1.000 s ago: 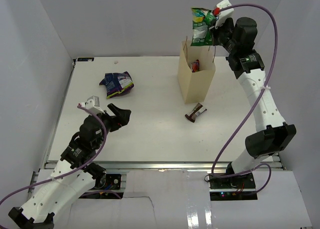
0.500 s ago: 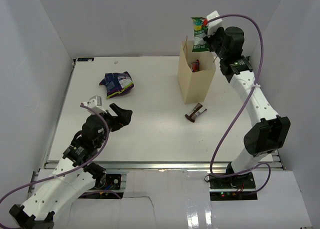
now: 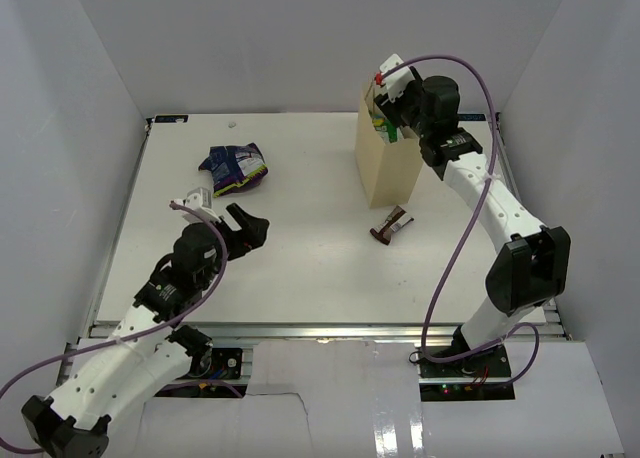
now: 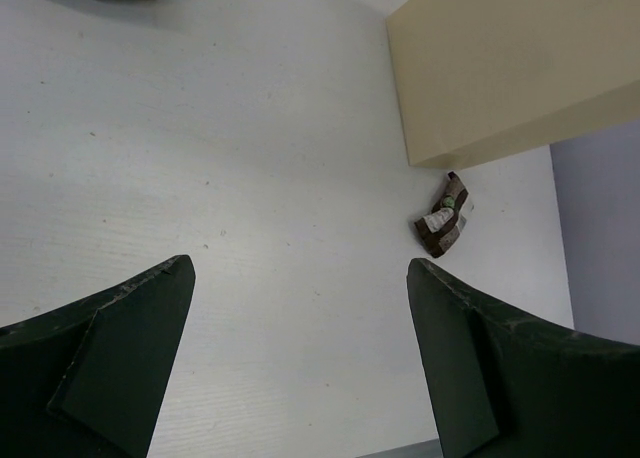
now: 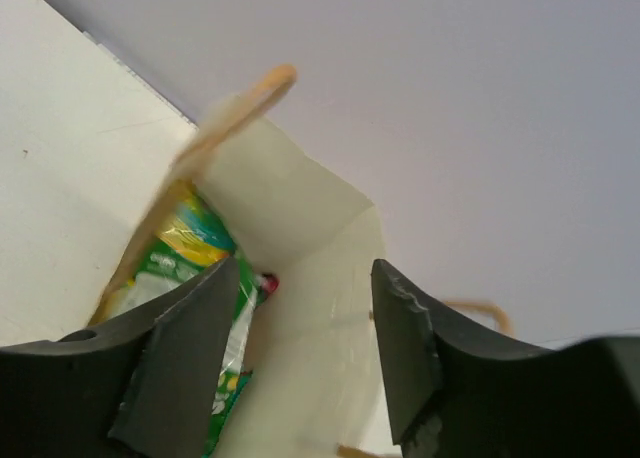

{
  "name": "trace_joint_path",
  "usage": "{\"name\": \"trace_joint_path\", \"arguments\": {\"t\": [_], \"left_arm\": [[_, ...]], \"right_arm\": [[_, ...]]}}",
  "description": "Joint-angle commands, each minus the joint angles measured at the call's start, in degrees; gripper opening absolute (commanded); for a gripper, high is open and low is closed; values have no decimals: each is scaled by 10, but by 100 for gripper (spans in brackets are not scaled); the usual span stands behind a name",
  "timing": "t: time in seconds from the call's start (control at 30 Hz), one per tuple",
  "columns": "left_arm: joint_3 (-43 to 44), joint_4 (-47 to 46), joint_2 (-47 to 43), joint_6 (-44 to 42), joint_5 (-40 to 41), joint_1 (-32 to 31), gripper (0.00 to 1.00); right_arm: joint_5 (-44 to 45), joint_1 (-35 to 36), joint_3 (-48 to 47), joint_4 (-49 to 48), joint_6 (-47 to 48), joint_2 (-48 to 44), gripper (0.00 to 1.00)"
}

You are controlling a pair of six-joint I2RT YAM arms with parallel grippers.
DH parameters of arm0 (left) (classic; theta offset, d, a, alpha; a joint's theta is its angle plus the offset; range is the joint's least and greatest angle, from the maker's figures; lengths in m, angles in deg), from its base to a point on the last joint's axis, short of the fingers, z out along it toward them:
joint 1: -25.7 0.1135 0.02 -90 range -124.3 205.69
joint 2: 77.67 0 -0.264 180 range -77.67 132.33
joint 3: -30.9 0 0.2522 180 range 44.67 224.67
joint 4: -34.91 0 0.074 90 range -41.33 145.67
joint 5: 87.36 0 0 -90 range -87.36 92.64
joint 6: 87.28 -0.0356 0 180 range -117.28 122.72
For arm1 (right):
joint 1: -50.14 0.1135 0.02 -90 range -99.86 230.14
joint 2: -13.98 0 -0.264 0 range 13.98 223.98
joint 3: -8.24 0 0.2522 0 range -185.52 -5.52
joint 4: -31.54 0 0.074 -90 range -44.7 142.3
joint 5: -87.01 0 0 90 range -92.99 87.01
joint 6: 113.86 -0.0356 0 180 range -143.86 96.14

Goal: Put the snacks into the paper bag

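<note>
right gripper is held at the paper bag mouth, fingers spread, so the green-white pack is dropped inside. left gripper is parted, empty, over the bench. chocolate bar and purple-blue bags are left outside.

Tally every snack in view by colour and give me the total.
Purple-blue glossy packet heap on the table: 1 (may hold more than one packet; cannot tell)
Brown chocolate bar on the table: 1
Green-white pack inside the tan paper bag: 1
Total: 3, not counting a small red bit in the bag that is too hidden to name.
</note>
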State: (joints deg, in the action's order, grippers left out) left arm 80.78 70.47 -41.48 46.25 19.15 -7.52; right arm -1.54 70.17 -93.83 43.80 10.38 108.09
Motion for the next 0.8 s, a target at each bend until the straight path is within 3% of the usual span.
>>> {"name": "trace_joint_path", "arguments": {"t": [0.0,0.13,0.2,0.27,0.33,0.37,0.43,0.57,0.77], "left_arm": [[33,-8,51,-12,19,1,98],[99,-15,161,-57,-4,31,98],[162,-12,221,-77,-52,92,98],[246,8,322,-114,-101,125,98],[316,43,435,-164,-94,140,98],[387,53,474,-228,-85,141,98],[450,76,578,-289,-60,141,98],[555,80,692,-419,-2,140,98],[663,74,787,-491,52,140,98]], "right_arm": [[9,0,-13,-19,-5,-35,63],[-6,-2,-44,33,-18,-54,70],[-53,-8,-69,74,-23,-63,76],[-163,-24,-89,174,3,-75,87],[-254,-32,-94,274,35,-92,94],[-276,-36,-86,297,51,-98,94],[-316,-41,-37,335,57,-125,95],[-357,-68,84,344,57,-185,95],[-379,-93,201,346,39,-250,95]]}}
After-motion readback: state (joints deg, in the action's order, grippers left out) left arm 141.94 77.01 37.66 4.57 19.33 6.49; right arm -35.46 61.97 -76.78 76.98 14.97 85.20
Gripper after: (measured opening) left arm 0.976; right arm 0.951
